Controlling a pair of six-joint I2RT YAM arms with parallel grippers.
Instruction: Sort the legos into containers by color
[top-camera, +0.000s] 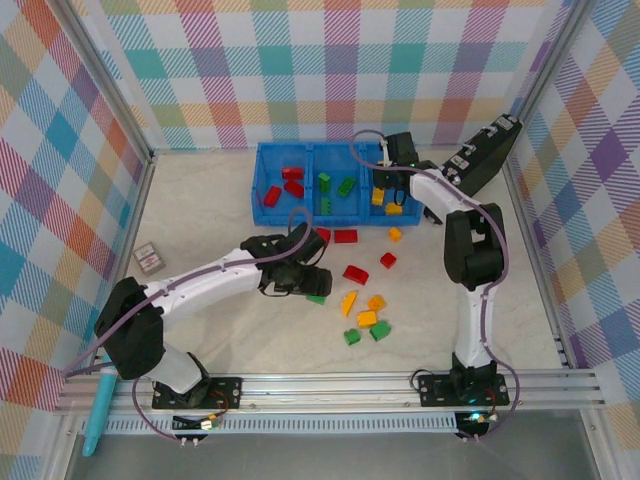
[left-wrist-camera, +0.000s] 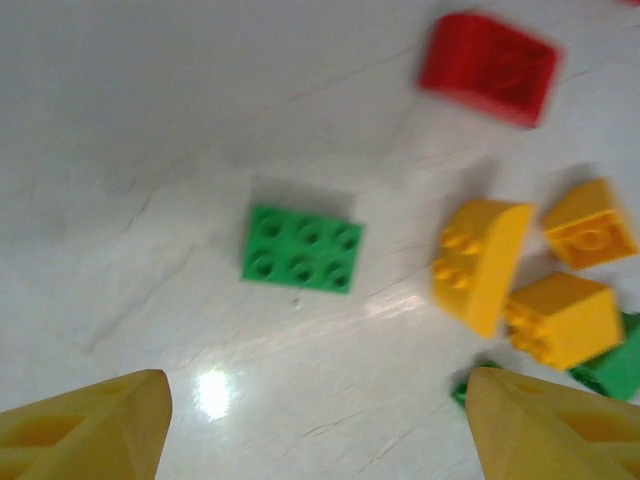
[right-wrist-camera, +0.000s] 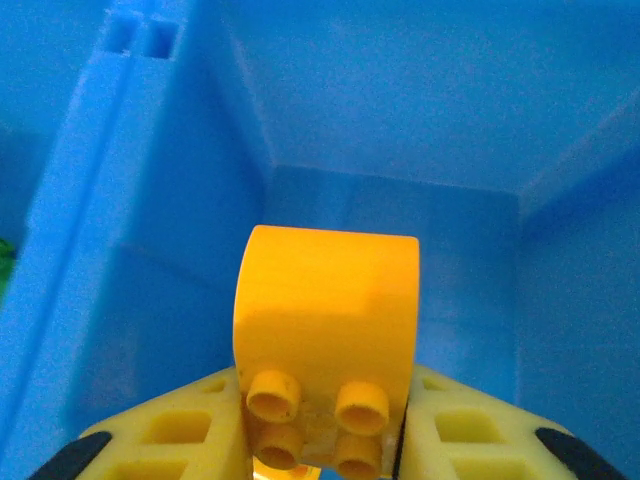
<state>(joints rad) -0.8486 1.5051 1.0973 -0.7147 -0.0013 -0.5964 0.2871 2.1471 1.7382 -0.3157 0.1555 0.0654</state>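
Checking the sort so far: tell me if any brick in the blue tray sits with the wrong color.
Nothing stands out. The tray holds red bricks on the left, green bricks in the middle and yellow bricks on the right, where the right gripper holds a yellow brick.

In my left wrist view the red brick (left-wrist-camera: 488, 68), far right, is smeared with blur and its shape is unclear. Green bricks (left-wrist-camera: 612, 368) at the right edge are cut off by the frame and half covered by orange bricks (left-wrist-camera: 562, 318). My left fingers (left-wrist-camera: 90, 425) run off the bottom edge.

In my right wrist view the yellow brick (right-wrist-camera: 326, 310) has its lower end hidden between my right fingers (right-wrist-camera: 170, 435). A green sliver (right-wrist-camera: 5, 265) at the left edge is too small to name.

From above, my left arm covers most of a green brick (top-camera: 316, 298). The print on the grey card (top-camera: 148, 258) is too small to read.
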